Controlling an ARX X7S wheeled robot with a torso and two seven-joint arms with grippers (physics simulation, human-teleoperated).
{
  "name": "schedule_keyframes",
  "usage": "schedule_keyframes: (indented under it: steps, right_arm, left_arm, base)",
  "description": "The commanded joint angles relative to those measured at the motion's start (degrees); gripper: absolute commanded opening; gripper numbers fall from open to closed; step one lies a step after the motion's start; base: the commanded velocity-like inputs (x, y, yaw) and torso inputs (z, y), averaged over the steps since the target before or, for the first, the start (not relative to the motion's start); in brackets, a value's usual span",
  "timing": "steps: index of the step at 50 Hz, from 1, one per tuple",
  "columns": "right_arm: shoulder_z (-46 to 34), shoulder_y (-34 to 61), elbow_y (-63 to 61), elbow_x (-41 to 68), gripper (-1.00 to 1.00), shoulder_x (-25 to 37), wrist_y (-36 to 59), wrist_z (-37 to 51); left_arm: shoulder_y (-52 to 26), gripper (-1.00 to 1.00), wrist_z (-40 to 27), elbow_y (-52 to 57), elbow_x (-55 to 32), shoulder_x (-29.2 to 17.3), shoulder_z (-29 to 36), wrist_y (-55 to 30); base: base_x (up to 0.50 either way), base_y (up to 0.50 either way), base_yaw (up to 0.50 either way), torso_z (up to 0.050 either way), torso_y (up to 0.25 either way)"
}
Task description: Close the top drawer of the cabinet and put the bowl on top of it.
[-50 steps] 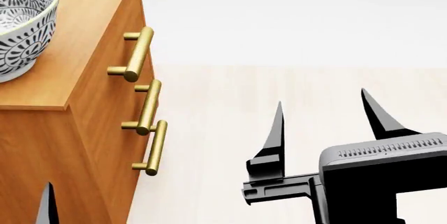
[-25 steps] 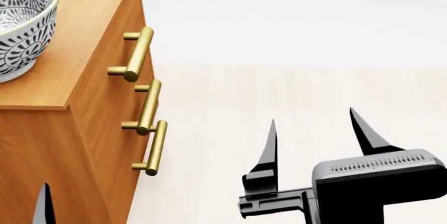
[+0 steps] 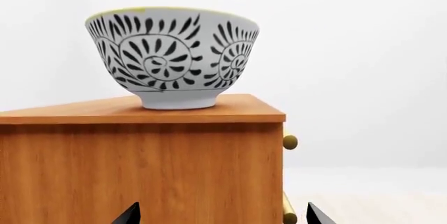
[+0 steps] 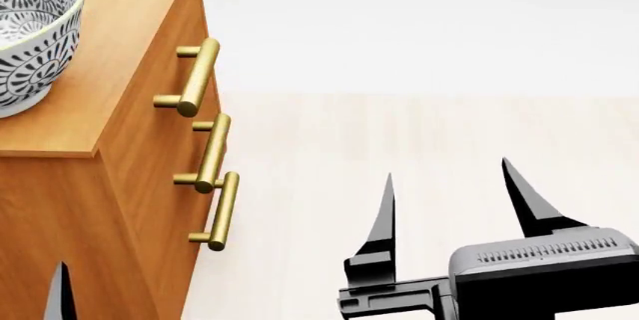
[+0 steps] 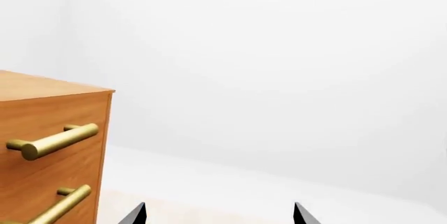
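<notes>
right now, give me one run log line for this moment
top drawer: shut | bowl: upright on cabinet top | left gripper: open, empty | right gripper: open, empty, clear of cabinet

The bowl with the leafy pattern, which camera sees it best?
The left wrist view: the whole bowl shows from the side, standing upright on the cabinet. The head view catches only part of it at the picture's edge. The right wrist view shows no bowl, only a cabinet corner and handles.

Bare simulated indoor room, sparsely furnished like a home interior: plain white walls (image 5: 293, 51), pale wood-plank floor (image 4: 399, 140), and one orange-brown wooden cabinet (image 4: 60, 215) with brass bar handles (image 4: 197, 77), bearing a patterned ceramic bowl (image 3: 171, 56).
</notes>
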Motion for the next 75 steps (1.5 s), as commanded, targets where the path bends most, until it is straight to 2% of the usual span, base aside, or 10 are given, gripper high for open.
schedule_keyframes:
  steps: [1, 18, 47, 75]
  right_arm:
    - [0.0, -0.5, -1.9, -1.8, 1.00, 0.6, 0.3, 1.4]
    - [-0.1, -1.7, -4.8, -5.3, 1.00, 2.2, 0.0, 3.5]
    - [0.6, -2.0, -14.2, -11.4, 1.00, 5.9, 1.8, 8.4]
    - [1.0, -2.6, -19.8, -15.6, 1.00, 8.4, 3.5, 11.6]
  left_arm:
    - [0.5, 1.00, -0.4, 1.0, 0.5, -0.4, 0.0, 0.0]
    - [2.0, 1.00, -1.9, 5.6, 2.5, -1.6, -0.1, -0.6]
    - [9.6, 1.00, -4.9, 11.1, 8.8, -3.9, -2.4, 5.6]
    - [10.8, 1.00, -5.4, 13.2, 10.1, -4.6, -2.2, 6.1]
  base:
    - [0.00, 0.00, 0.00, 0.000, 0.000]
    - [0.00, 0.00, 0.00, 0.000, 0.000]
    - [0.00, 0.00, 0.00, 0.000, 0.000]
    - [0.00, 0.00, 0.00, 0.000, 0.000]
